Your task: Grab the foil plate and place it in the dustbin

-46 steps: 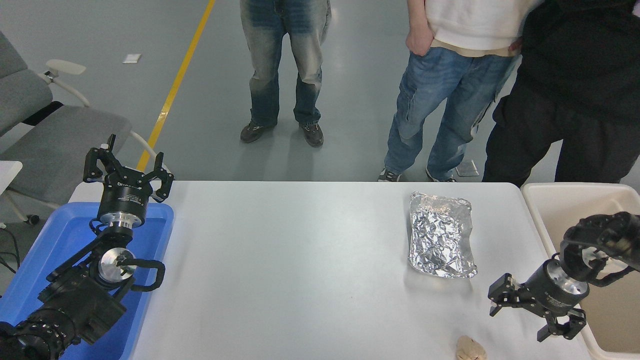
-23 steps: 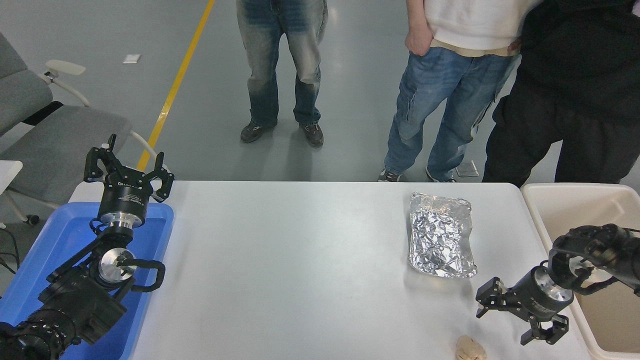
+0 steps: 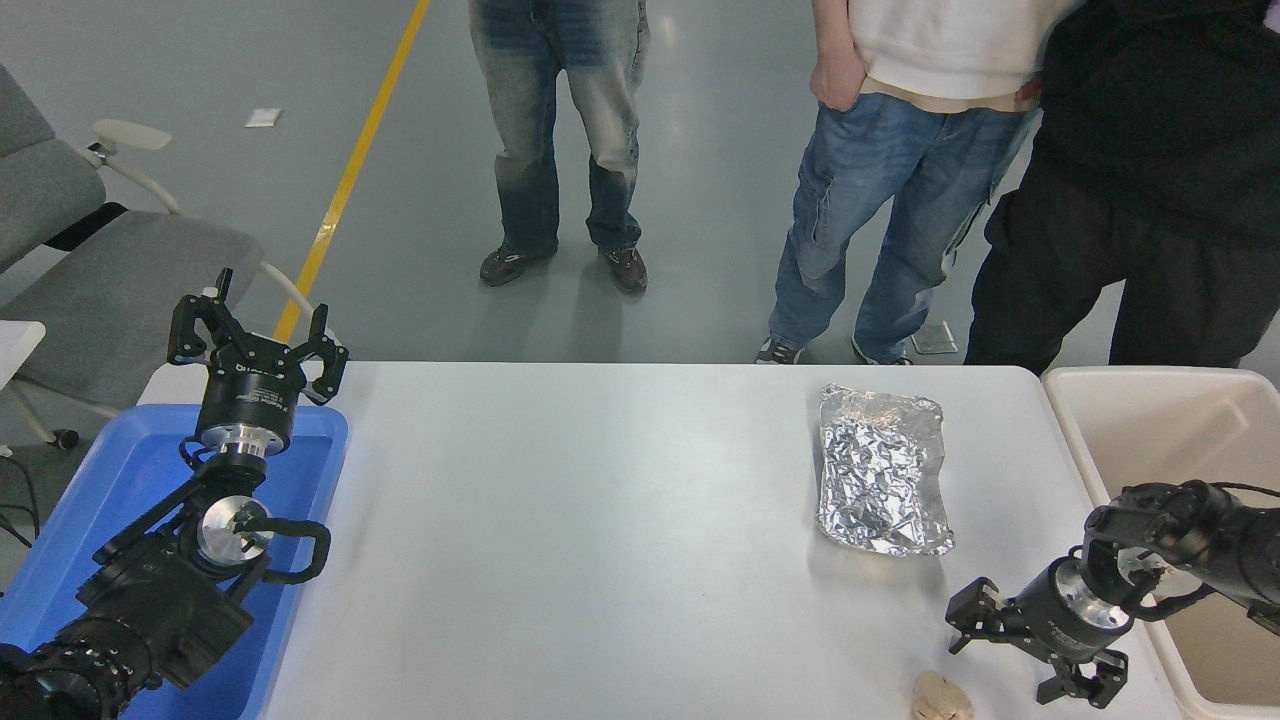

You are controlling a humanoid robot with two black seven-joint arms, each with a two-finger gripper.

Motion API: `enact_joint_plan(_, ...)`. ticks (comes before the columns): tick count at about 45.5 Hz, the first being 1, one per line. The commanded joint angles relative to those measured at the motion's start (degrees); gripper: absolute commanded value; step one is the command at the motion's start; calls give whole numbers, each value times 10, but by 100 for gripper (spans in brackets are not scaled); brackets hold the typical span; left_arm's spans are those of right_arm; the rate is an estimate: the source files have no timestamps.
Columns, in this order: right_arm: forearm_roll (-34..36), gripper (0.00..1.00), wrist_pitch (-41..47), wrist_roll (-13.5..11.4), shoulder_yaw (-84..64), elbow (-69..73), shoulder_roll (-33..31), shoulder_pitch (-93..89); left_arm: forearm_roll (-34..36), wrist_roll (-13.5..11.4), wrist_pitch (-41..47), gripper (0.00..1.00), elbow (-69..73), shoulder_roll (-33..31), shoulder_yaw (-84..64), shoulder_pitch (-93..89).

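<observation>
Change: your right gripper (image 3: 1018, 647) has slid lower toward the table's (image 3: 600, 520) near-right corner, jaws spread, empty.
Meaning: foil plate (image 3: 881, 470) ungrasped; you're approaching.

One high head view; looks forward, down over the table (image 3: 620, 520).

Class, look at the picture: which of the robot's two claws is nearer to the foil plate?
The right. The right claw hangs open over the table just off the foil plate's near right corner, not touching it. The left claw is parked far across the table, above the blue tray.
</observation>
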Motion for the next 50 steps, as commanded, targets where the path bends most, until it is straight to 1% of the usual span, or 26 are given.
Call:
enact_joint_plan(1, -3, 100, -9, 0, 1, 5, -2, 2, 0, 0, 0, 99, 0, 0, 0, 0)
enact_joint_plan(6, 0, 100, -5, 0, -4, 33, -17, 34, 0, 0, 0, 99, -1, 0, 0, 0)
enact_joint_plan(18, -4, 100, 0, 0, -9, 157, -116, 141, 0, 0, 0, 99, 0, 0, 0, 0)
enact_joint_plan(25, -41, 100, 0, 0, -36, 249, -164, 228, 1, 0, 0, 99, 0, 0, 0, 0)
enact_joint_plan(36, -50, 100, 11, -1, -172, 341, -171, 399, 0, 0, 0, 99, -1, 1, 0, 0)
enact_joint_plan(42, -50, 100, 69, -1, -198, 369, -175, 485, 0, 0, 0, 99, -1, 1, 0, 0)
enact_joint_plan(50, -50, 100, 71, -2, -211, 378, -195, 589, 0, 0, 0, 99, 0, 1, 0, 0)
